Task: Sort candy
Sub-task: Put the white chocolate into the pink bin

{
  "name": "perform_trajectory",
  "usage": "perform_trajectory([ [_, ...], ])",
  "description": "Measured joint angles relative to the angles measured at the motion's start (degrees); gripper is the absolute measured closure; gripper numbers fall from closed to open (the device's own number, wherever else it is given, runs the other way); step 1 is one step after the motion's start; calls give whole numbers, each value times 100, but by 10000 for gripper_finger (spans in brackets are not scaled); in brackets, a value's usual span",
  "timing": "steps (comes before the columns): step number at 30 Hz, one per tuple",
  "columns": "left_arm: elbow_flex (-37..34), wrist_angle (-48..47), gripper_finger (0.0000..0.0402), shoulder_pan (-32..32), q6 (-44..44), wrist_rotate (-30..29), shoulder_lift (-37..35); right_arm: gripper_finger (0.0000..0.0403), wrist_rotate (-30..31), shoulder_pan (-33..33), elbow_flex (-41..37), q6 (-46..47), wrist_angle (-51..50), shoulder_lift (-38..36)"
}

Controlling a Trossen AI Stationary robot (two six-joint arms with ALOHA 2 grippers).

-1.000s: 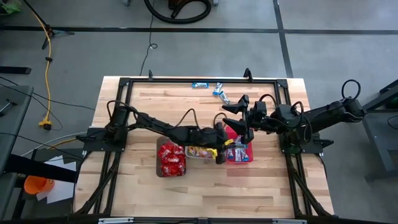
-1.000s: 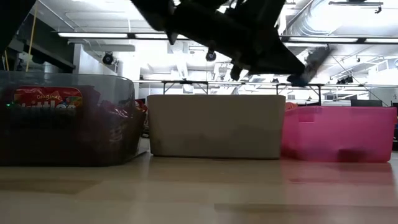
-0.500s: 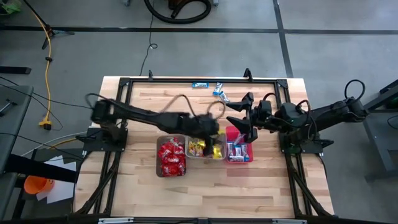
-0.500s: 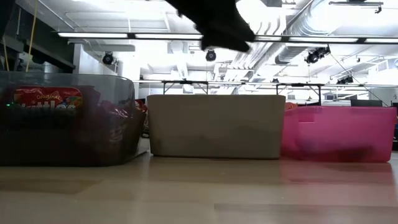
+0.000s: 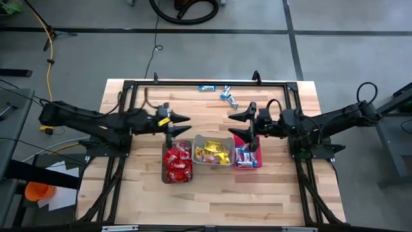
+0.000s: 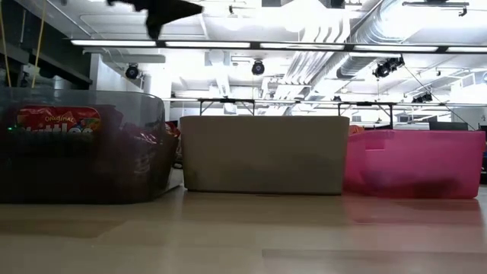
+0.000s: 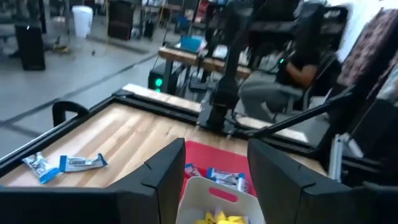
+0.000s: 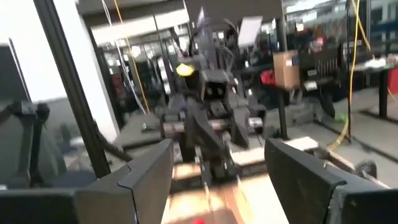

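From above, my left gripper [image 5: 181, 125] hovered with its fingers spread and empty, just behind the brown bin [image 5: 165, 164] of red packets [image 5: 177, 164]. My right gripper [image 5: 246, 127] hung spread and empty over the far edge of the pink bin [image 5: 259, 156], which held blue-and-white bars [image 5: 245, 156]. Between those two sat the grey bin [image 5: 201, 138] with yellow packets [image 5: 212, 154]. Three more bars [image 5: 222, 92] lay loose near the table's [image 5: 270, 200] far edge.

From table height, the three bins stood in a row, and a red packet [image 6: 58, 121] showed through the brown bin's wall.

Past my left wrist, my two fingers [image 7: 166, 171] stood apart above the grey and pink bins, with loose bars [image 7: 64, 164] lying on the wood.

Past my right wrist, my fingers [image 8: 149, 171] stood wide, with the other arm [image 8: 208, 121] facing me.
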Motion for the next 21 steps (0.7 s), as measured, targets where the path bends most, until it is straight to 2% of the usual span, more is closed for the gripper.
perform_trajectory([
  [3, -585, 516, 240, -135, 0, -105, -396, 155, 4, -2, 2, 83, -171, 188],
  [6, -820, 806, 241, -196, -3, -112, -531, 155, 122, 0, 2, 99, -471, 443],
  [16, -836, 840, 241, -200, 205, -87, -532, 155, 293, -2, -2, 184, -641, 804],
  [21, -836, 838, 241, -200, 209, 2, -532, 155, 574, -2, -2, 710, -778, 801],
])
